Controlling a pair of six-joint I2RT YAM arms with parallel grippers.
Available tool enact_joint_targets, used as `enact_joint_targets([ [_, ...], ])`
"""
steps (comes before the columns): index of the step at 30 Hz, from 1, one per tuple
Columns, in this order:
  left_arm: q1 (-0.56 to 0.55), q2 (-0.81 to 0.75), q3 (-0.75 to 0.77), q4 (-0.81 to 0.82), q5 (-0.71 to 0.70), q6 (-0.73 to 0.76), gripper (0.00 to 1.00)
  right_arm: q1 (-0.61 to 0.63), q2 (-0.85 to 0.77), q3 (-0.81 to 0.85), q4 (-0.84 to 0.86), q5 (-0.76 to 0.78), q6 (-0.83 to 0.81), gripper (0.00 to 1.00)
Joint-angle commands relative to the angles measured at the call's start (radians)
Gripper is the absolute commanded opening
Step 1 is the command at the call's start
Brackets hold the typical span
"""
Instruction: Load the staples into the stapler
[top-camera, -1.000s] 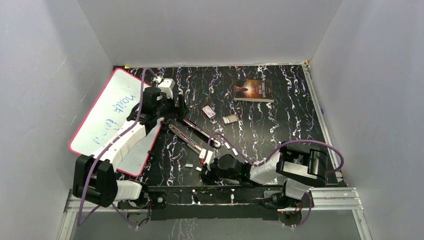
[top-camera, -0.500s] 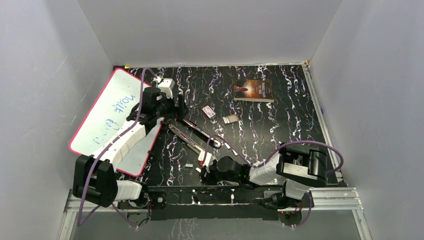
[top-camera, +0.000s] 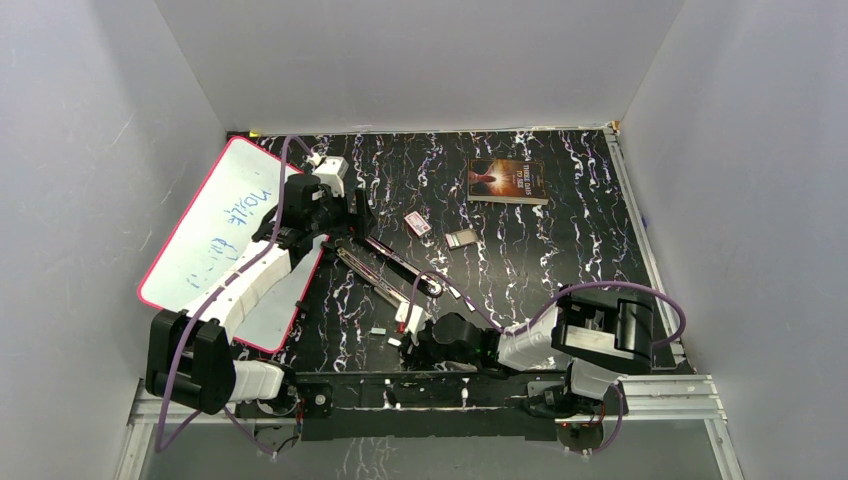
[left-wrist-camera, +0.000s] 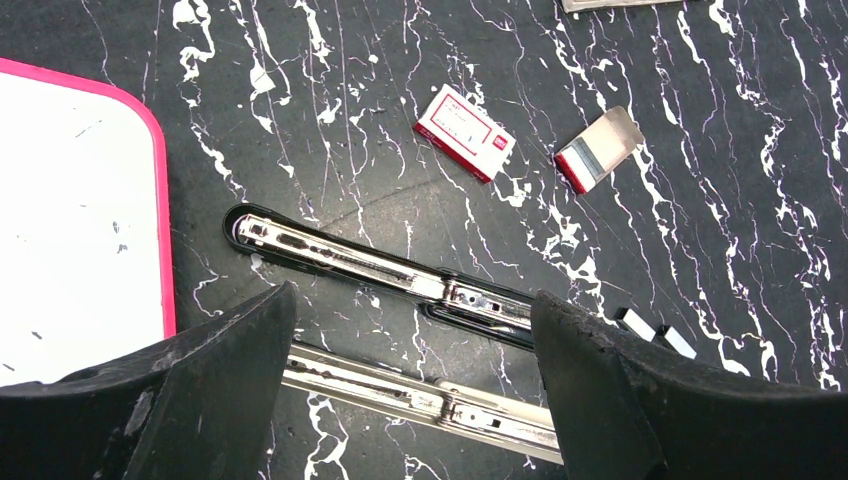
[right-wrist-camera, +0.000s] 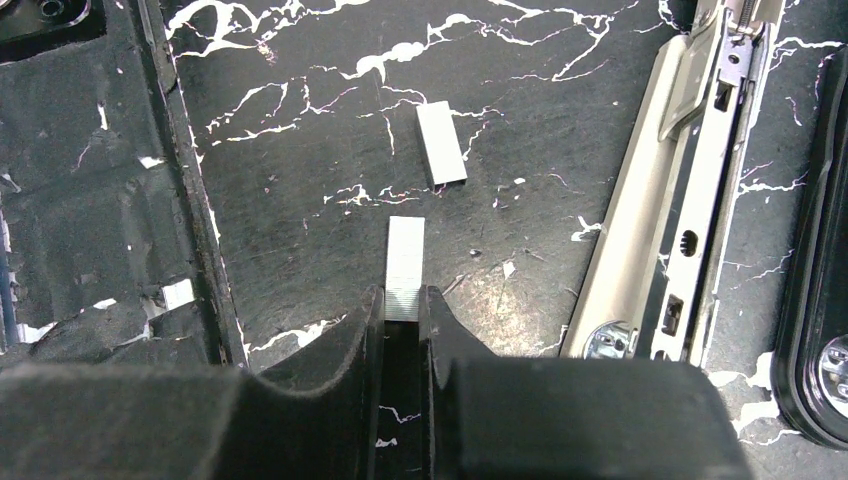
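While the right gripper (right-wrist-camera: 403, 300) sits low over the near part of the bench (right-wrist-camera: 300, 150), its jaws are pulled in narrow and pinch the end of one staple strip (right-wrist-camera: 405, 255), which lies flat on the black marbled top. A second strip (right-wrist-camera: 441, 143) lies loose a little to the left of it, not touching the first. Just past both, on the far side, is the stapler (right-wrist-camera: 700, 180), swung open. Its silver magazine rail faces up and a second, black stapler lies open alongside.

Over on the left, the left gripper (left-wrist-camera: 412, 310) hangs above the stapler's far end, jaws spread wide, gripping nothing as far as I can see. Beyond the stapler I've got a red-and-white staple box (left-wrist-camera: 465, 132) and a small opened box (left-wrist-camera: 598, 150) near it. A pink-edged whiteboard (top-camera: 215, 235) lies along the left side, and a book (top-camera: 507, 180) sits toward the far edge.
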Motion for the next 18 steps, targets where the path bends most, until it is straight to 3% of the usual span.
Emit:
enact_joint_targets([
  [1, 0.011, -0.041, -0.005, 0.014, 0.016, -0.007, 0.86, -0.003, 0.027, -0.018, -0.198, 0.012, -0.009, 0.13],
  [18, 0.021, -0.047, -0.019, 0.035, 0.035, -0.017, 0.87, -0.011, -0.233, 0.132, -0.27, -0.008, -0.066, 0.0],
])
